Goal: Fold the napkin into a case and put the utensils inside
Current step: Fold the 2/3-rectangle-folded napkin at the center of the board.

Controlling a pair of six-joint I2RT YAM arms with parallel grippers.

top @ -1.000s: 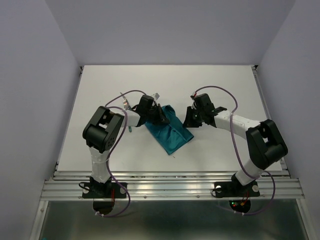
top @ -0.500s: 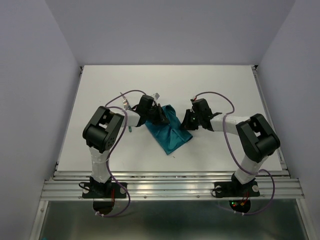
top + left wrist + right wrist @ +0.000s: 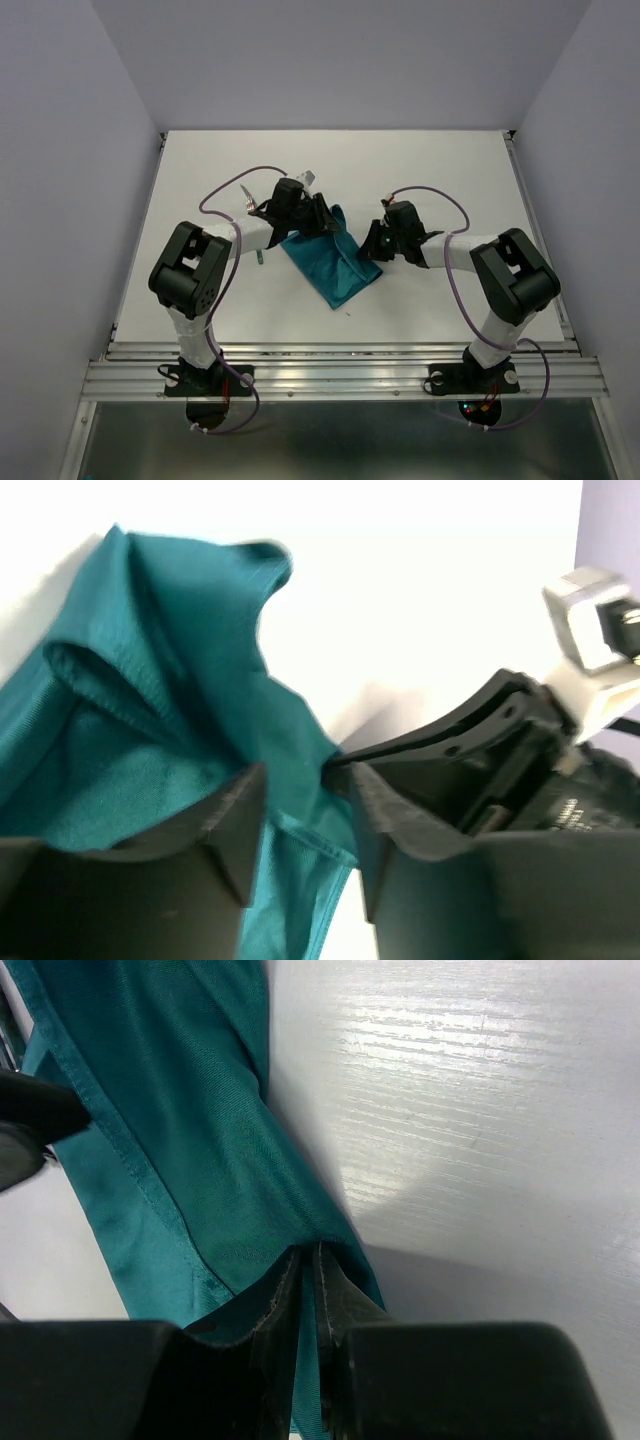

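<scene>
White tabletop [image 3: 450, 170] carries the teal-green soft cloth napkin [image 3: 335, 262], folded long and slanting between my arms. My right gripper [image 3: 305, 1272] pinches its hem tightly. My left gripper [image 3: 305, 780] stands spread, a raised fold loose below the empty gap. I judge the right should anchor while the left closes low on that fold, avoiding bunching.

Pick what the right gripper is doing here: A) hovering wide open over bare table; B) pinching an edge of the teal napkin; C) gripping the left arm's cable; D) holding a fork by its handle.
B: in the right wrist view the right gripper has its fingers closed almost together on a fold of the napkin, which lies on the table.
</scene>
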